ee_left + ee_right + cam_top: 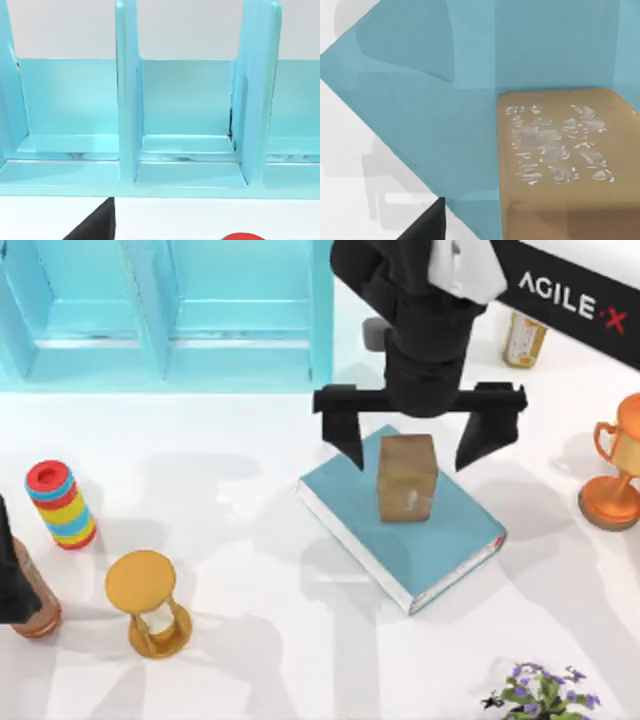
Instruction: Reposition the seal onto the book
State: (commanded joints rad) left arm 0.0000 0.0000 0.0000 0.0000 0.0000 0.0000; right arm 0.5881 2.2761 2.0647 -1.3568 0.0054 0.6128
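The right gripper [418, 430] hung released at twelve o'clock of the tan wooden block seal [407, 478], which stood on the teal hardcover book [440, 535]; a careless retreat risked toppling it.

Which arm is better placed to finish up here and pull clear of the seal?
Right. Its gripper hangs open directly over the seal, which stands upright on the book. The left arm sits parked at the table's far left edge.

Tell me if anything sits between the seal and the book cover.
Nothing visible does. The seal stands upright directly on the book, on its teal cover. The right gripper hangs open above it, fingers spread to either side. The left arm is parked at the table's left edge.
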